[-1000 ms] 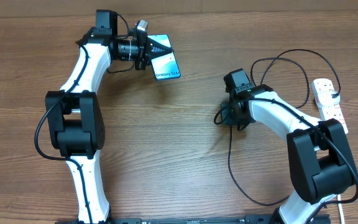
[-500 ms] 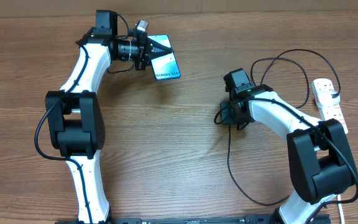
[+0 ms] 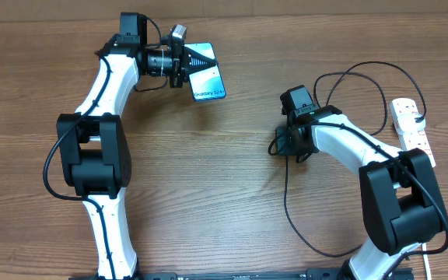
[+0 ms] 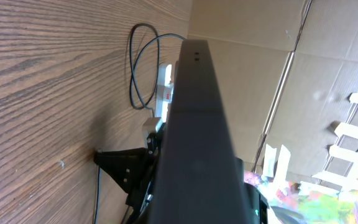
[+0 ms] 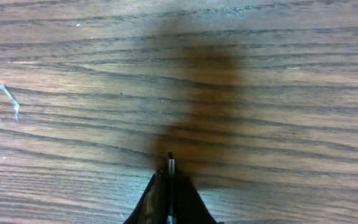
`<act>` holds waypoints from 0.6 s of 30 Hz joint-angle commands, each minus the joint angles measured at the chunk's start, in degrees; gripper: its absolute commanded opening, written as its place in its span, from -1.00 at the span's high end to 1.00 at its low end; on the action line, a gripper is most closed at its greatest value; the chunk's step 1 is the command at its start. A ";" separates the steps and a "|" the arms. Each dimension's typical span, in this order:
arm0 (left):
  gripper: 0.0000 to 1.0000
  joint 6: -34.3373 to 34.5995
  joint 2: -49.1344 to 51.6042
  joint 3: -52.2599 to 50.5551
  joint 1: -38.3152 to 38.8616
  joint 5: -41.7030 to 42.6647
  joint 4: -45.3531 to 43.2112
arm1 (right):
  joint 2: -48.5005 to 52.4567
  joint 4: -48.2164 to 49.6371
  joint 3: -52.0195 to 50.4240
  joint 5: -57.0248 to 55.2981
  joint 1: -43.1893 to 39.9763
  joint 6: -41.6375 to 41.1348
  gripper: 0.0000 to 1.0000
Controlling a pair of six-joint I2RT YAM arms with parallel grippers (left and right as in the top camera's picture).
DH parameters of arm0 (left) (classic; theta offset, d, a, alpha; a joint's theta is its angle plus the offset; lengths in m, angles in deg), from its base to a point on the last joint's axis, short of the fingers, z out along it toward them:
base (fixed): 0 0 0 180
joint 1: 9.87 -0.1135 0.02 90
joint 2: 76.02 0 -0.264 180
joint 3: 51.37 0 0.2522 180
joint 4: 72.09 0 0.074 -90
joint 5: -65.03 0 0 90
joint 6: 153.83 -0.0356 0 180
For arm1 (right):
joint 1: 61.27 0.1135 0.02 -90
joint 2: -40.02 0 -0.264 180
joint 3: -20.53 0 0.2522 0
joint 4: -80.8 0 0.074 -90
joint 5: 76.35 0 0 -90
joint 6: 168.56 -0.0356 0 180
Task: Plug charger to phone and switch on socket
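Toward the far edge of the table (image 3: 208, 179), on the left side: grips the phone (image 3: 208, 74) in the left gripper (image 3: 183, 66), clenched on one long edge, screen turned upward and seemingly lifted off the table. Probably holds it aloft to keep an end free for the plug. Runs its long axis from the far edge toward the near one, leaning a little rightward, with the "Galaxy" lettering (image 3: 209, 93) at the nearer end. Shows only a dark side edge in the left wrist view, so cannot place the port at either end.

Nearer the middle, well apart from the phone: pinches the charger (image 3: 285, 206) by its plug tip (image 5: 170, 165) in the right gripper (image 3: 280, 145), clamped tight with just the metal nib poking out ahead. Points that nib downward, low over the table, along the gripper's own line. Seemingly pinches so close to the end to keep the tip stiff for insertion. Trails the rest of the cable back in loose loops toward the socket (image 3: 409, 124), flat at the right edge and untouched. Leaves tip and phone out of line for now. Needs, by this reading, a turn of one or the other before mating.
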 commanded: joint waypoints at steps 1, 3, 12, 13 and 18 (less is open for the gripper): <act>0.92 -2.86 -1.44 0.24 0.46 3.06 -0.11 | -0.79 0.33 -0.59 0.57 0.07 -0.13 0.93; 0.92 -3.43 -1.44 0.24 0.46 3.10 -0.07 | -0.81 0.31 -0.59 0.57 0.07 -0.13 0.93; 0.92 -3.41 -1.44 0.24 0.46 4.28 -0.09 | -0.81 0.33 -0.59 0.52 0.07 -0.17 0.93; 0.92 -3.41 -1.44 0.24 0.46 4.68 -0.09 | -0.79 0.33 -0.59 0.52 0.07 -0.17 0.93; 0.92 -3.41 -1.44 0.24 0.46 10.08 -0.35 | -0.81 0.31 -0.46 0.87 0.00 -0.17 0.93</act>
